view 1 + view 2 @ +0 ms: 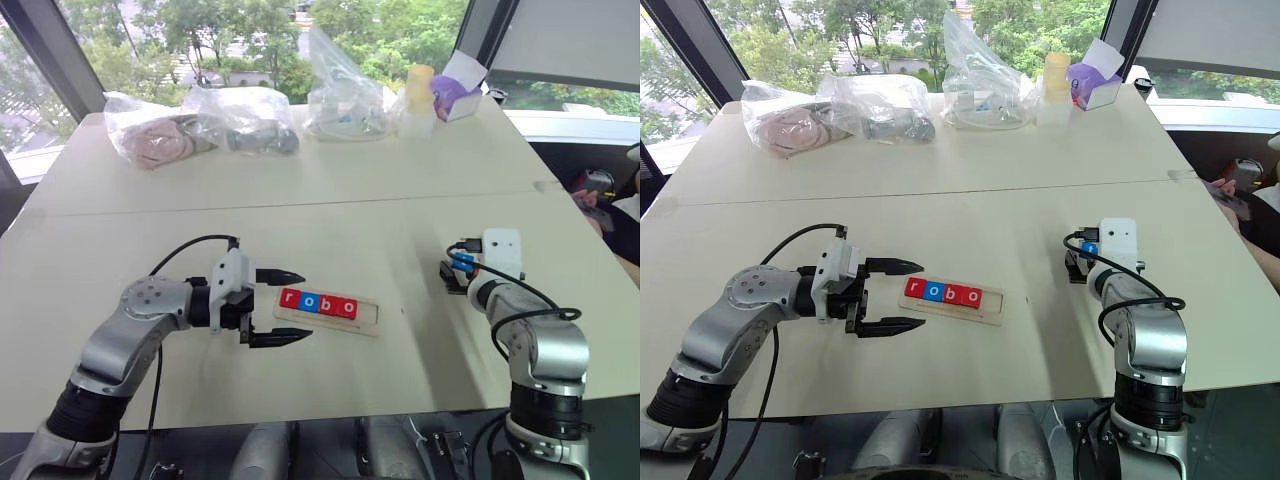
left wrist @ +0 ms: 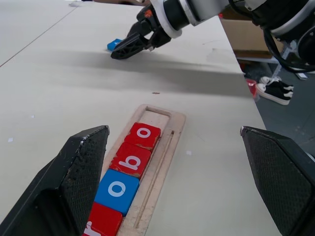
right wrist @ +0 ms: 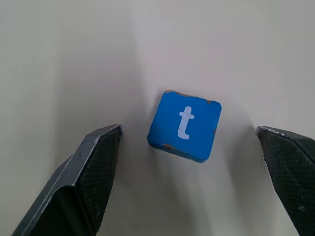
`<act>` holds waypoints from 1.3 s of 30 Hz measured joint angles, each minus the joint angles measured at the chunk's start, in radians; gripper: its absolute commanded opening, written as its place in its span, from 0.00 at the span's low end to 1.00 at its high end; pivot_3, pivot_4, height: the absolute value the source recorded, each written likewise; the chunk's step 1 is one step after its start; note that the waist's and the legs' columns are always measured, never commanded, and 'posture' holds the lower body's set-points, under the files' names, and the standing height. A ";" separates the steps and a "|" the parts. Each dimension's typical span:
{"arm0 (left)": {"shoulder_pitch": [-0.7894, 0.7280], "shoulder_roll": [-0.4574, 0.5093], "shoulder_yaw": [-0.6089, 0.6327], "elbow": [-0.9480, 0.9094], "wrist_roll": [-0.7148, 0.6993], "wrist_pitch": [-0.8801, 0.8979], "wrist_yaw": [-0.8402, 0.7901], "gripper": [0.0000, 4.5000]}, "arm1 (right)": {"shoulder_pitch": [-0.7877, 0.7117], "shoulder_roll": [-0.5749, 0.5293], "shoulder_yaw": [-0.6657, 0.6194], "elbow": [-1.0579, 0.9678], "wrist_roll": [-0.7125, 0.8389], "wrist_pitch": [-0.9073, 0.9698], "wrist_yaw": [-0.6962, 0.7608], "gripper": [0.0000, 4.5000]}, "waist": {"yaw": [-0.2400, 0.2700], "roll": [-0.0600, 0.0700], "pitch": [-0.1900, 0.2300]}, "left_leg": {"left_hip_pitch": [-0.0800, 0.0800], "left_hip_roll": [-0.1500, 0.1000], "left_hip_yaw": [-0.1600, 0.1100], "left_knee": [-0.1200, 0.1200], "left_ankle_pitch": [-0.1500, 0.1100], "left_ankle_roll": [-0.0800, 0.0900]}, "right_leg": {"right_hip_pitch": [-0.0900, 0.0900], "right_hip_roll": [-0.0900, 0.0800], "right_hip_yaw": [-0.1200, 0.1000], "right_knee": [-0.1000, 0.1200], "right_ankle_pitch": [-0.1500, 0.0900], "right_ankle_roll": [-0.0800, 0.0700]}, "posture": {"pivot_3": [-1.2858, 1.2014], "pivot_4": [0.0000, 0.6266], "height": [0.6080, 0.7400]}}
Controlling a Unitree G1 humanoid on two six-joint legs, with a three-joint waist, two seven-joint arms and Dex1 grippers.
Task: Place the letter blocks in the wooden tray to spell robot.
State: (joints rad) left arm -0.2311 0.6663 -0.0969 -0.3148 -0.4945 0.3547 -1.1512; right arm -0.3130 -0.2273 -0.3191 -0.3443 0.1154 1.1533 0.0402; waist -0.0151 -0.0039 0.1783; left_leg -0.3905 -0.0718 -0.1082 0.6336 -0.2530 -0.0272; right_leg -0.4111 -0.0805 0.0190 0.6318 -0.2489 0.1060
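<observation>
A wooden tray lies on the table in front of me. It holds a row of letter blocks: a red r, a blue o, a red b and a red o. The slot past the last o is bare. My left gripper is open, level with the table, its fingers on either side of the tray's left end. A blue t block lies flat on the table to the right of the tray. My right gripper points down over it, open, one finger on each side, not touching.
Several clear plastic bags with items, a yellow-capped bottle and a white and purple box line the table's far edge. A person's arm shows at the right edge. Bare tabletop surrounds the tray.
</observation>
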 measured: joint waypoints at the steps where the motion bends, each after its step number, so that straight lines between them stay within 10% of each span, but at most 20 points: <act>1: 0.000 0.000 0.000 0.000 0.002 0.000 0.000 1.00 | -0.015 0.019 -0.018 0.008 0.009 0.009 -0.009 0.99 | 0.000 0.000 0.000 | 0.000 0.000 0.000 0.000 0.000 0.000 | 0.000 0.000 0.000 0.000 0.000 0.000 | 0.52 0.24 1.00; 3: 0.000 -0.001 0.000 0.000 0.003 0.000 0.000 1.00 | -0.044 0.040 -0.047 0.024 0.017 0.019 -0.025 0.99 | -0.001 0.000 0.000 | 0.000 0.000 0.000 0.000 0.000 0.000 | 0.000 0.000 0.000 0.000 0.000 0.000 | 0.52 0.24 1.00; 10: 0.000 -0.002 0.000 0.000 0.004 0.000 0.002 1.00 | -0.107 0.073 -0.106 0.077 0.024 0.027 -0.070 0.26 | -0.006 0.000 0.000 | 0.001 0.000 0.000 0.000 0.000 0.000 | 0.000 0.001 0.000 0.000 0.000 0.000 | 0.52 0.24 1.00; 27: 0.004 -0.007 -0.007 0.013 0.006 -0.018 -0.011 1.00 | 0.379 0.027 -0.073 -0.608 0.164 0.427 0.104 0.26 | 0.003 -0.001 -0.002 | 0.001 0.001 -0.002 -0.001 0.000 0.000 | 0.002 0.001 -0.001 -0.001 -0.002 -0.002 | 0.52 0.24 1.00; 37: -0.019 -0.011 -0.009 0.043 0.015 -0.032 -0.037 1.00 | 0.307 0.102 -0.030 -0.611 0.204 0.454 0.067 0.26 | 0.001 -0.001 -0.002 | 0.001 0.001 -0.001 -0.001 0.000 0.000 | 0.001 0.000 -0.001 -0.001 -0.001 0.000 | 0.52 0.24 1.00; 39: -0.019 -0.011 -0.009 0.050 0.017 -0.033 -0.038 1.00 | 0.301 0.104 -0.025 -0.608 0.207 0.454 0.059 0.49 | 0.004 -0.001 -0.002 | 0.000 0.000 -0.002 -0.001 0.000 0.000 | 0.001 0.000 -0.001 -0.001 -0.001 0.000 | 0.52 0.24 1.00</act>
State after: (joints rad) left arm -0.2498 0.6549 -0.1058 -0.2650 -0.4772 0.3218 -1.1888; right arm -0.0122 -0.1236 -0.3438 -0.9519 0.3229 1.6072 0.0989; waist -0.0115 -0.0050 0.1761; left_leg -0.3901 -0.0715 -0.1098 0.6326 -0.2530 -0.0271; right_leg -0.4103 -0.0806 0.0179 0.6309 -0.2496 0.1059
